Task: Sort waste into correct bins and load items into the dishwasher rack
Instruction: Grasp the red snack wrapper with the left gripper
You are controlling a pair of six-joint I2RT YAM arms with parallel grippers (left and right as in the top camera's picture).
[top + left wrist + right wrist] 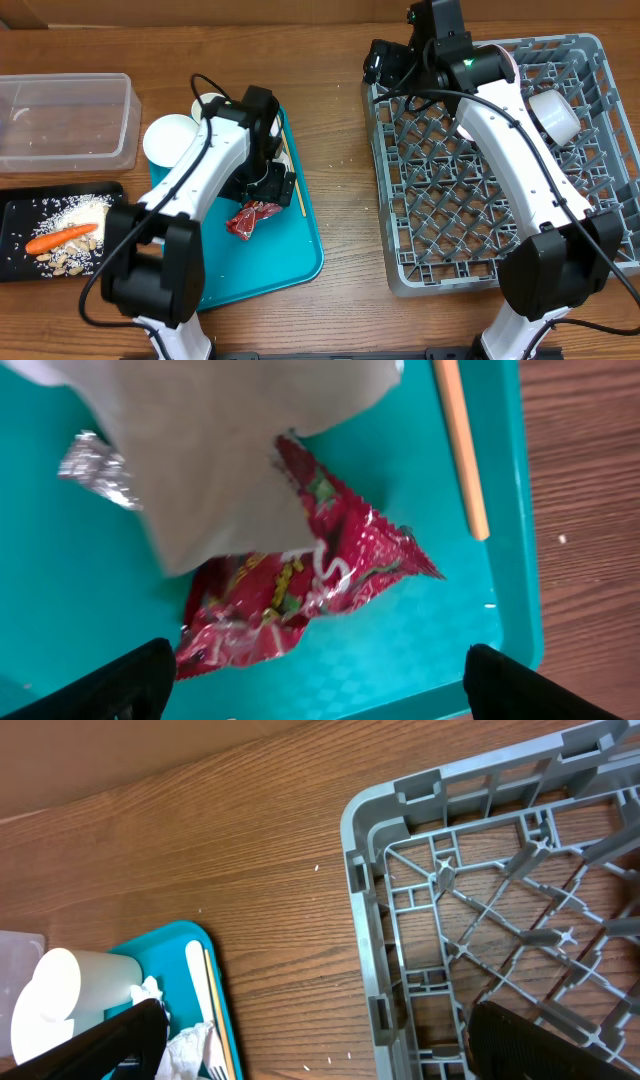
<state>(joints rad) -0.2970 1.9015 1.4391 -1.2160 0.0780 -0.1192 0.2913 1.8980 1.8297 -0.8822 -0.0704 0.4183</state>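
now, your left gripper [312,688] hangs over the teal tray [70,590]. its fingers [130,680] stand wide apart and hold nothing. the red wrapper [300,595] lies on the tray right under them, in the gap ahead of the two tips, touching neither. its long side runs on a slant, from low by one finger up toward the other. so i think a squeeze would press it end to end and scrunch it, which is fine for a soft wrapper. you mostly need to go straight down.

watch the pale paper [230,450]. it is blurry, close to the camera, and hides the top of the wrapper. i cannot tell if it rests on the wrapper or hangs above it. a thin stick [460,450] lies by the tray's edge, near the wrapper but not touching it.

your right gripper [330,1040] is far off, by the corner of the rack [360,870], open and empty too. the left arm is much nearer, so this job is for the left one. the clear tub [65,120] sits past the tray on the left arm's side, next to the black tray [15,265] with rice [75,208] and a carrot [60,238]. i think the wrapper belongs in the tub.
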